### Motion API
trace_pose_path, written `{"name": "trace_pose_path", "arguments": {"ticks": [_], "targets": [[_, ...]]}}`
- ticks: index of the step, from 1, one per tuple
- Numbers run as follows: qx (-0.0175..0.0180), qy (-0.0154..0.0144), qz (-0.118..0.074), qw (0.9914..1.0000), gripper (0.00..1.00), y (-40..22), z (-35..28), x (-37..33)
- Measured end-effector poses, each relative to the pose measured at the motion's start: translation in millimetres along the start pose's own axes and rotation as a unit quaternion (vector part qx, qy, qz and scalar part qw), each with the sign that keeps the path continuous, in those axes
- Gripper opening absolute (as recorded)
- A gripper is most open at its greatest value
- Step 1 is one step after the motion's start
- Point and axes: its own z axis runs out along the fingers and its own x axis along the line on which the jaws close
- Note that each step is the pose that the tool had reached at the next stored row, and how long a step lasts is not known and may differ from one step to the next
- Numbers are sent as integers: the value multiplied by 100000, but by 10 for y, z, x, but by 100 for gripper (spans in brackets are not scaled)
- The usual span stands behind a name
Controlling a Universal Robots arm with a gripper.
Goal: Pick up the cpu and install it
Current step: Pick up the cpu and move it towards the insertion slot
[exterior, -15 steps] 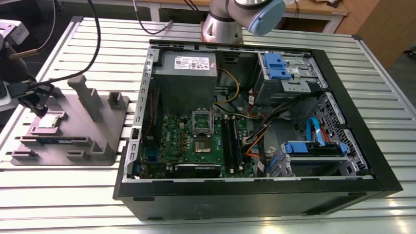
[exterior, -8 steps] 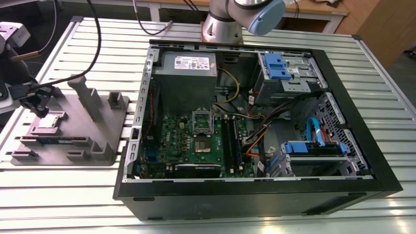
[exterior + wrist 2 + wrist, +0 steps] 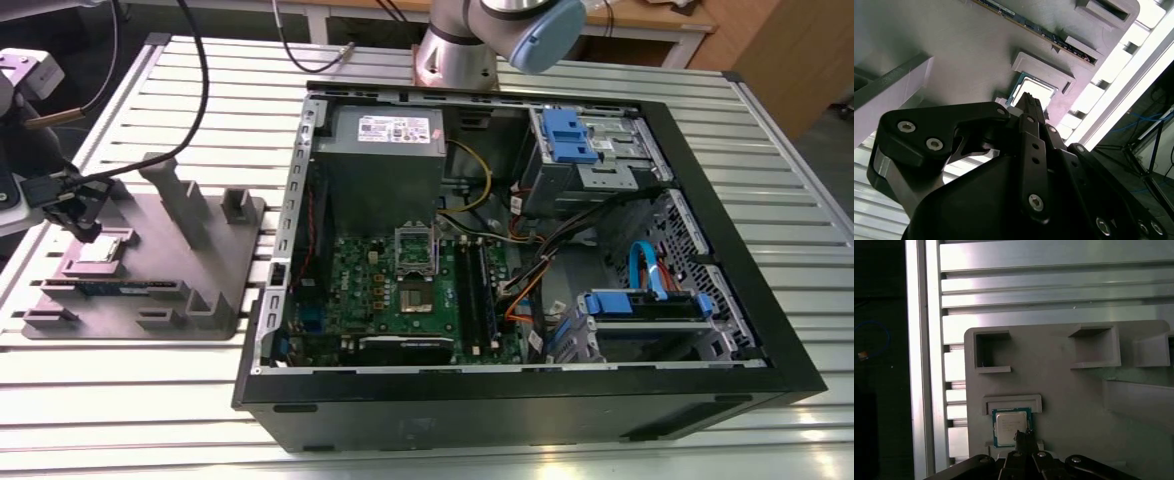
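The cpu is a small silvery square chip with a greenish rim. It lies flat in a recess of the grey fixture tray at the exterior view's left. Both wrist views show the cpu in its pocket. My gripper hangs just above it with its fingers together, their tips over the chip's near edge. I cannot tell if they touch it. The open computer case holds the green motherboard with its cpu socket.
A long memory stick sits in a slot of the same tray. Upright grey posts rise from the tray beside my gripper. Cables trail over the slatted metal table. The arm's base stands behind the case.
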Motion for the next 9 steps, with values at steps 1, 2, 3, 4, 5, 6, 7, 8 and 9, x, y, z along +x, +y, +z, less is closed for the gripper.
{"name": "trace_pose_path", "arguments": {"ticks": [1,2,3,4,5,6,7,8,9], "targets": [[0,-1,-1,100000,11,0,0,0],[-2,0,-1,100000,11,0,0,0],[-2,-1,1,100000,11,0,1,0],[-6,-6,-1,100000,11,0,2,0],[-12,-22,-2,100000,11,-1,5,3],[-11,-22,-6,100000,11,-1,8,6],[-4,-18,0,100000,11,-1,10,11],[-3,-23,0,100000,11,-2,14,15],[-9,-33,-4,100000,11,-2,21,17]]}}
